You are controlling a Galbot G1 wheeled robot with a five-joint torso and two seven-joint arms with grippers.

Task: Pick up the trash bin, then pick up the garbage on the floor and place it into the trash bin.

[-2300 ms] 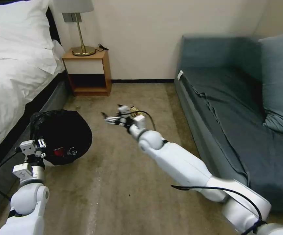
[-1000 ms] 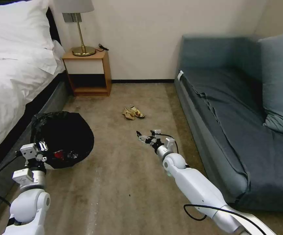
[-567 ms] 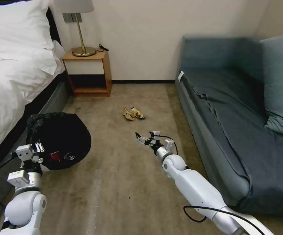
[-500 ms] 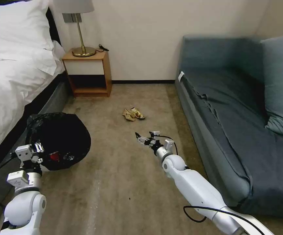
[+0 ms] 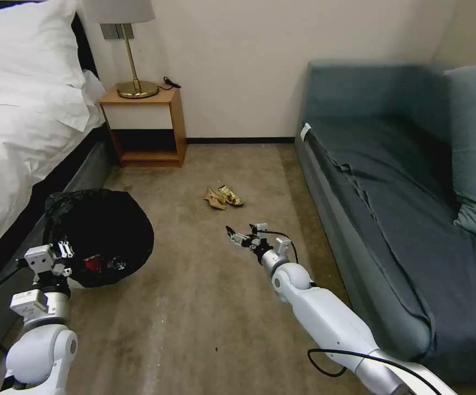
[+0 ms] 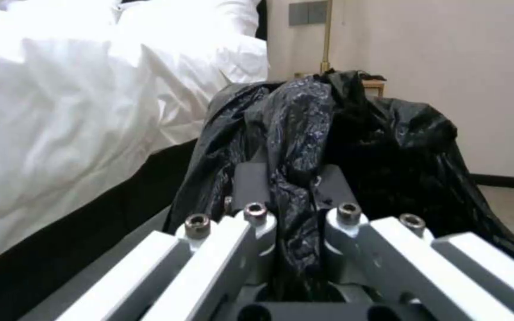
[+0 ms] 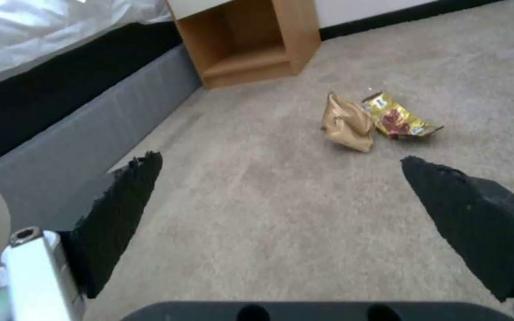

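Observation:
The trash bin (image 5: 98, 233), white with a black bag spilling over its rim, hangs low beside the bed. My left gripper (image 5: 62, 253) is shut on its near rim; in the left wrist view the fingers (image 6: 250, 185) pinch a fold of the black bag (image 6: 388, 147). Something red (image 5: 90, 265) lies inside the bin. The garbage on the floor is a tan wrapper (image 5: 215, 198) and a gold one (image 5: 231, 195), side by side on the carpet. My right gripper (image 5: 240, 232) hovers open and empty short of them; the right wrist view shows both wrappers (image 7: 347, 125) ahead between its spread black pads (image 7: 120, 209).
A bed with white linen (image 5: 18, 126) runs along the left, its dark base (image 7: 60, 129) close to the bin. A wooden nightstand (image 5: 145, 126) with a brass lamp stands against the far wall. A blue-grey sofa (image 5: 402, 208) lines the right side. Carpet lies between.
The right gripper, over the wrappers 2.3 s ago, has drawn back toward me and stays open and empty. The bin has shifted slightly left. The whole view has shifted a little.

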